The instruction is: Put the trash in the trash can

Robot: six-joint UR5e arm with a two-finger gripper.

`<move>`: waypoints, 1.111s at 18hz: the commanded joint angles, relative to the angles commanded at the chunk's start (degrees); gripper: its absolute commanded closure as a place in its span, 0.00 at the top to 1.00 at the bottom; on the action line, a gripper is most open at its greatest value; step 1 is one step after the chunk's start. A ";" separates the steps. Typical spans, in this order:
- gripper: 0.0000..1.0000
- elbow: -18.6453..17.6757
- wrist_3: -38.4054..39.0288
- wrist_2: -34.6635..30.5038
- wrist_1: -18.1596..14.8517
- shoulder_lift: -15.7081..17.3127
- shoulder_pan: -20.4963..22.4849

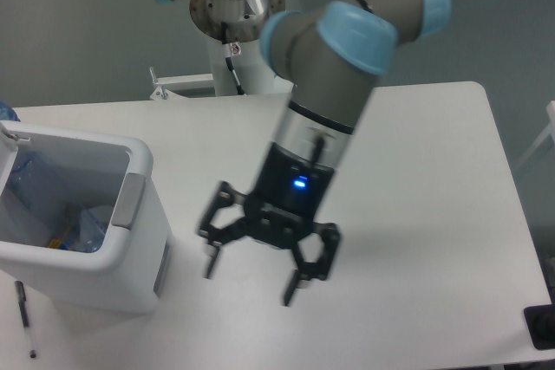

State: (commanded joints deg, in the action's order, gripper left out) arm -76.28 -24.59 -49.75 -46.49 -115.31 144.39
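Down inside the trash can (130, 240), at the left edge of the tabletop (416, 153), lies the trash (82, 230): bluish, translucent crumpled plastic with a small patch of yellow and red print showing near the bin floor. Individual pieces cannot be told apart at this size, and the long axis of the bottle cannot be read. The bin is a large white rectangular container of smooth moulded plastic with a thick rounded rim and grey handle panels on its sides; its walls stand upright and its mouth faces up. From the end effector (251, 279), the trash lies to the left in the picture and lower, behind the near bin wall; the two are well apart, with bare white tabletop between them. The end effector is empty, its two black fingers spread wide and pointing down over the tabletop, touching nothing. Its wrist housing is metallic grey with a lit blue indicator, and the joints above carry pale blue caps. A thin black pen (24, 318) lies on the tabletop just in front of the bin, outside it, running roughly front to back. No loose trash is visible on the tabletop, so the task appears complete or nearly so.
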 joint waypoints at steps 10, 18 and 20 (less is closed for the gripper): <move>1.00 -1.41 -5.89 -16.41 -3.51 0.35 2.65; 1.00 -3.43 -15.04 -25.91 -6.85 0.53 1.86; 1.00 -3.35 -18.54 -29.51 -9.83 0.61 1.77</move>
State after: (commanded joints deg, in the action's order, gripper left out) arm -79.63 -43.13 -79.26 -56.32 -114.70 146.16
